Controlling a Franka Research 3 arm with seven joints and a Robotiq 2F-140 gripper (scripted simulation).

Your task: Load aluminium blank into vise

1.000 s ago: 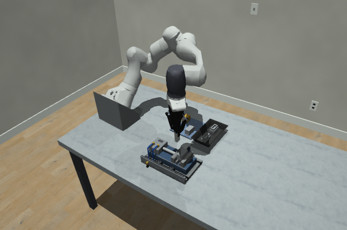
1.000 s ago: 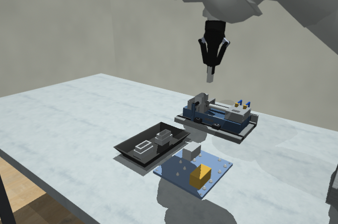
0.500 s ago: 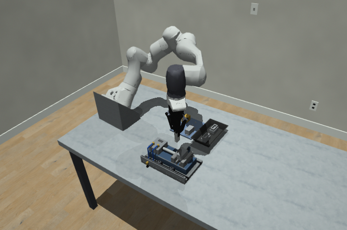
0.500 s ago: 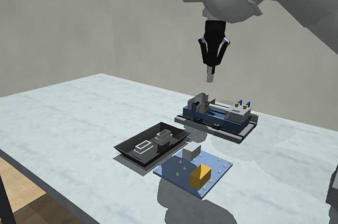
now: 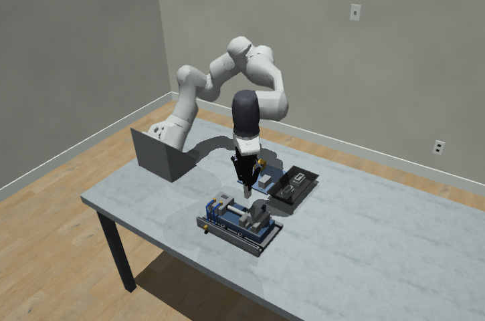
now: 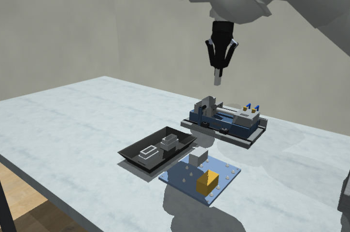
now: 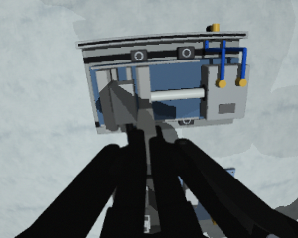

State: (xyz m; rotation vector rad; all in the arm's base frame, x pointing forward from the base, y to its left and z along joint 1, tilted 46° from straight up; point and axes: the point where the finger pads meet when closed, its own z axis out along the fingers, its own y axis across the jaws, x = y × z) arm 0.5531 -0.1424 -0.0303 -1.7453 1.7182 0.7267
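The vise stands at mid table, with its hoses at one end. A grey aluminium block sits crooked and tilted in it, at the end without hoses; it also shows in the wrist view. My gripper hangs well above that end of the vise, shut, with nothing between the fingers. The blue infeed plate holds one aluminium blank and one brass blank, which looks tilted. The black outfeed tray holds two finished parts.
The tray lies right beside the infeed plate, and the plate has small pins on it. A grey wedge-shaped box stands by the arm's base. The table's edge runs close in front of the vise in the top view.
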